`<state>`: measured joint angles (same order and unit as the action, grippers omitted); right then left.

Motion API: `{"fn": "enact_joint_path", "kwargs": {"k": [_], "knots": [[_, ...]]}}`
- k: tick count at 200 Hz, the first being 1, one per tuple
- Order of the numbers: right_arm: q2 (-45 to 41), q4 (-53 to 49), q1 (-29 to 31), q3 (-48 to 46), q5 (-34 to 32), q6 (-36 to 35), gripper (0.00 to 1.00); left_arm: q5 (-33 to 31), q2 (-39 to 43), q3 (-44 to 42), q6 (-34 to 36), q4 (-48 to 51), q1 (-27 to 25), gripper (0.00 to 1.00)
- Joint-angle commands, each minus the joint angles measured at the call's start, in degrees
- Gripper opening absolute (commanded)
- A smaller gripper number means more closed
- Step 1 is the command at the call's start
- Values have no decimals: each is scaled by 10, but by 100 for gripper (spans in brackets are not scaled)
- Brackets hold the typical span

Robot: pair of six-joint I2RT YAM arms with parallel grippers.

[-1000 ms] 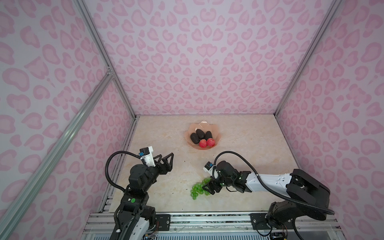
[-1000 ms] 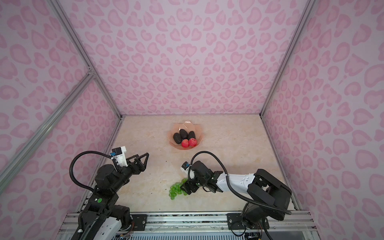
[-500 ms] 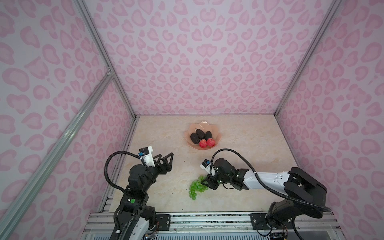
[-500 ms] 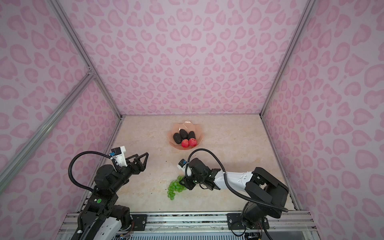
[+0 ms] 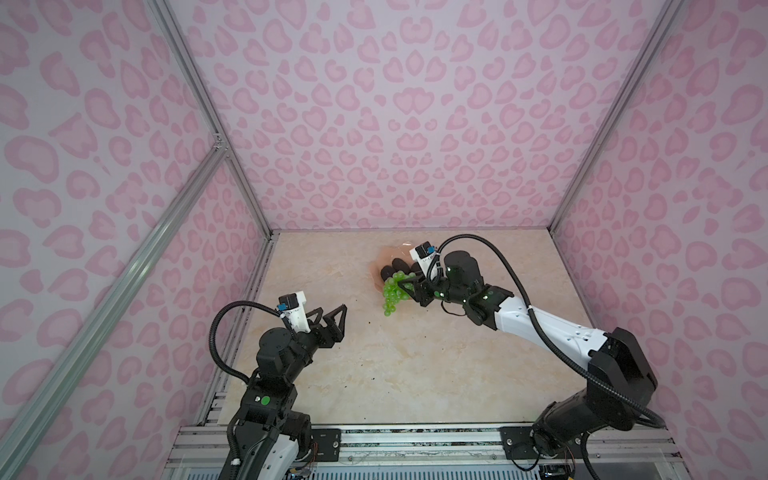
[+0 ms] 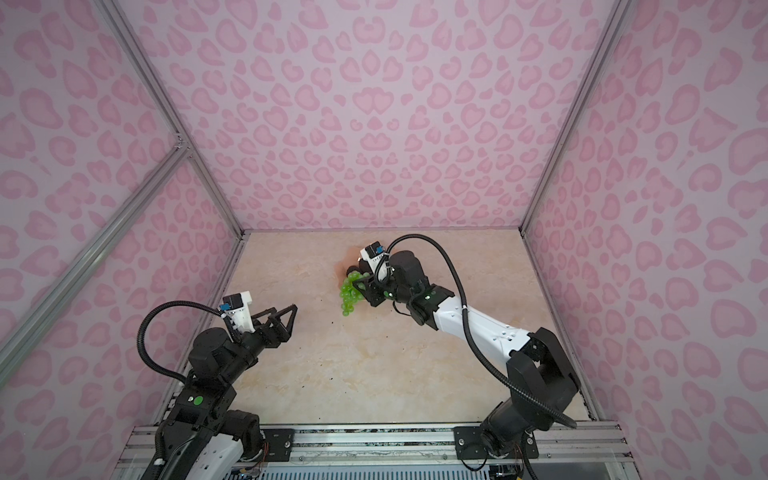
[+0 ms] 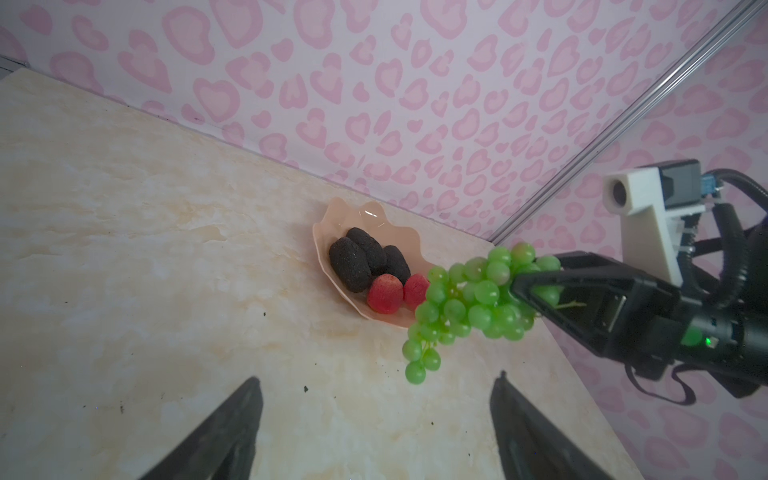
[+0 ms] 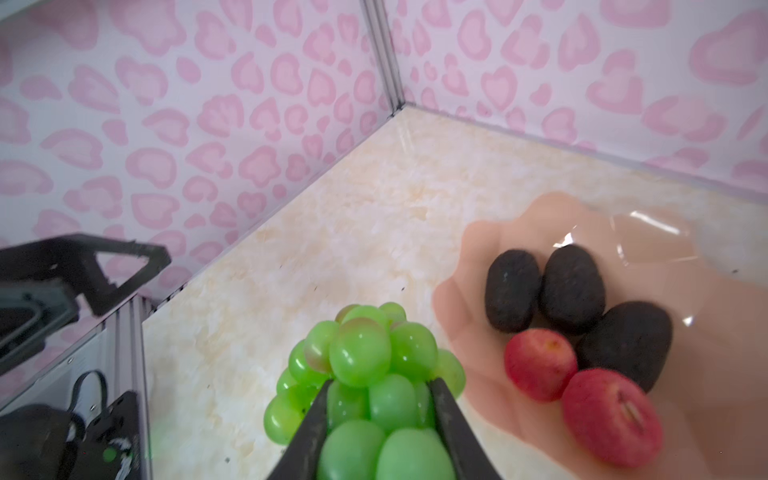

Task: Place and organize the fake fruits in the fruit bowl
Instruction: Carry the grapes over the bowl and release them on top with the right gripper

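The green grapes (image 5: 390,291) (image 6: 348,291) hang in the air at the near left edge of the fruit bowl (image 5: 388,252) (image 7: 332,208) (image 8: 540,208). My right gripper (image 5: 405,286) (image 6: 361,286) (image 8: 380,382) is shut on the bunch (image 8: 365,353), with grapes bulging between its fingers. In the left wrist view the lower grapes (image 7: 419,357) dangle above the table. Three black avocados (image 7: 349,266) (image 8: 513,289) and two red apples (image 7: 385,293) (image 8: 540,363) lie in the peach bowl. My left gripper (image 5: 332,309) (image 6: 284,308) (image 7: 378,378) is open and holds nothing, raised at the left.
The marble tabletop (image 5: 415,365) carries small dark specks. Pink patterned walls close the back and both sides. An aluminium rail (image 5: 374,440) runs along the front edge, where both arm bases stand.
My right gripper shut on the grapes near the front of the table, lifted them and carried them back to the bowl's edge. The left arm has stayed still.
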<state>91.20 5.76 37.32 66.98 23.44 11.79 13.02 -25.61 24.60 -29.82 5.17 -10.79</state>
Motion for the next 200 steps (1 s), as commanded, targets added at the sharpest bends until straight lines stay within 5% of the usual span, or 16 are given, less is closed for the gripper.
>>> {"fn": "enact_joint_path", "kwargs": {"k": [1,79,113,165,200], "knots": [[52,40,-30,45,28,-9,35,-5,0,7,8,-5,1,86],[265,76,-118,142,93,13,43,-18,-7,22,17,1,1,86],[262,77,-144,128,72,12,73,-23,-19,27,23,-4,0,87],[212,76,-151,137,65,10,98,-39,-42,41,44,-22,0,87],[102,92,-151,44,10,4,98,-113,-82,40,94,-53,0,88]]}}
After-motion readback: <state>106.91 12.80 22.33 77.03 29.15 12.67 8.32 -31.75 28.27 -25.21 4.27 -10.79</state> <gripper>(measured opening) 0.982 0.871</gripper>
